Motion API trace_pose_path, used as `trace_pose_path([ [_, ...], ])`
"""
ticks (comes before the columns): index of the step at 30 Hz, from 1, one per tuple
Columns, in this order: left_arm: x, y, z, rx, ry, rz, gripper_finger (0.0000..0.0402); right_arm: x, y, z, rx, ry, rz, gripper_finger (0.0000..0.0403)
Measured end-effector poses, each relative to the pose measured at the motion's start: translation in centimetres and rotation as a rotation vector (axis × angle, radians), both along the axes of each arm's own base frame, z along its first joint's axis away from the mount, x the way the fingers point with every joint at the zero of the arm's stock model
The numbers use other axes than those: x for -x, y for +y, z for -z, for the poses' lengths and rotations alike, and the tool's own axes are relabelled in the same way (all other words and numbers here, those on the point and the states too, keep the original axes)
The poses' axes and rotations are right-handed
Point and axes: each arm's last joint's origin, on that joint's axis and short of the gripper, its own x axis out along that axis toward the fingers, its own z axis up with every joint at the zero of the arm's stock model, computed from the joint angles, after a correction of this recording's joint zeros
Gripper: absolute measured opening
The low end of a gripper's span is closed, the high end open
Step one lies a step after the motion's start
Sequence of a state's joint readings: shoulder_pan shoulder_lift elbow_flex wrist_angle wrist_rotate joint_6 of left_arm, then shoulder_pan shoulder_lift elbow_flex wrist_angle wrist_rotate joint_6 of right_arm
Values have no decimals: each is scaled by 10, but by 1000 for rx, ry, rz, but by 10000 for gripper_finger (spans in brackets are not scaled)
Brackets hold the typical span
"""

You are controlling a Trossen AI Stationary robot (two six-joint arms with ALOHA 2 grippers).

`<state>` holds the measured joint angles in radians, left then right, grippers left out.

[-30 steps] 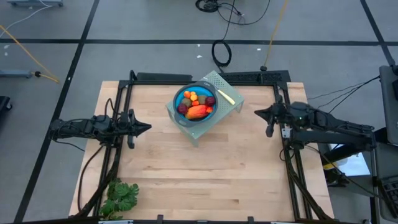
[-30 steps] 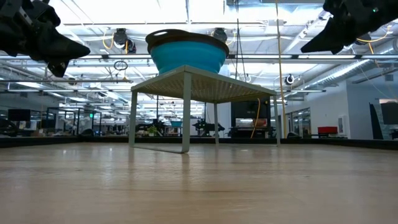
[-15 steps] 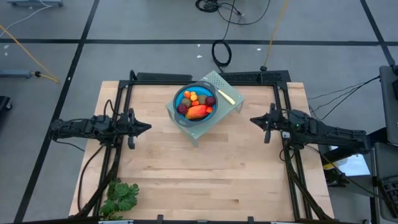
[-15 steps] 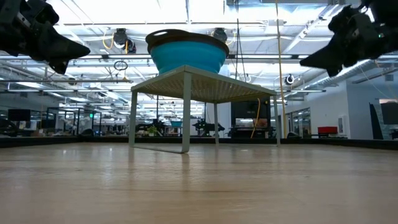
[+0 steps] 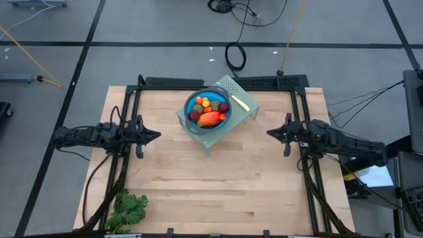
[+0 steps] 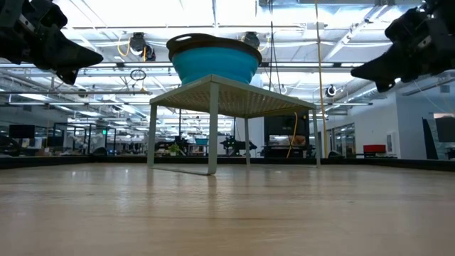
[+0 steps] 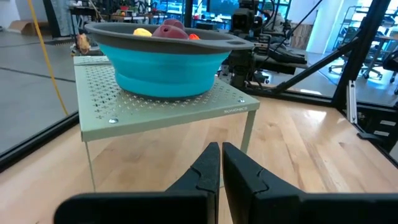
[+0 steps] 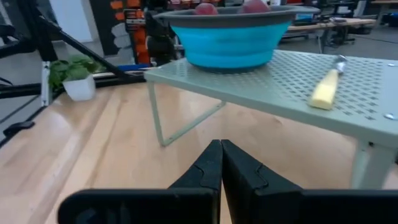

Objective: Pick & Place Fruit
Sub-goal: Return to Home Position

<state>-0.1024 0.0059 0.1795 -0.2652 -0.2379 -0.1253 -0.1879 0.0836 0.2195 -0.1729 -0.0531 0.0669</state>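
The right hand (image 5: 271, 133) is hanging over the right edge of the surface (image 5: 218, 178), at the middle right of the high view. Its two fingers (image 8: 205, 168) are pressing together and are holding nothing. The left hand (image 5: 156, 135) is waiting at the middle left, also pinched shut and empty. Both hands are pointing in toward the shelf (image 5: 246, 114), which is standing at the upper middle of the surface, well apart from each.

The fruit (image 5: 209, 112) is all sitting in the blue bowl (image 5: 188, 101) on the shelf. The yellow knife (image 5: 240, 101) is lying just beside the bowl, to its right in the high view. A green leafy bunch (image 5: 127, 209) is lying at the lower left.

I think the job now is going back to rest. To do it well, the right arm should be pulling straight back, keeping its hand high and shut. That way it is not bumping the shelf or the knife.

A tiny word (image 7: 236, 110) is showing on the shelf's front edge in the left wrist view. It is too small to read for sure.
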Motion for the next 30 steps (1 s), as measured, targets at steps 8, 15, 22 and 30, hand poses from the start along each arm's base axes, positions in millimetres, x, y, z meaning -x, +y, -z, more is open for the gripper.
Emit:
trace_pose_path([
  [8,0,0,0,-19,3,2,17,8,1,5,-3,32,26,0],
  [15,0,0,0,-98,15,0,17,5,0,15,12,47,24,0],
  [22,0,0,0,-98,14,0,17,3,0,18,1,35,24,0],
  [30,0,0,0,-102,15,0,17,3,0,19,-12,34,32,0],
])
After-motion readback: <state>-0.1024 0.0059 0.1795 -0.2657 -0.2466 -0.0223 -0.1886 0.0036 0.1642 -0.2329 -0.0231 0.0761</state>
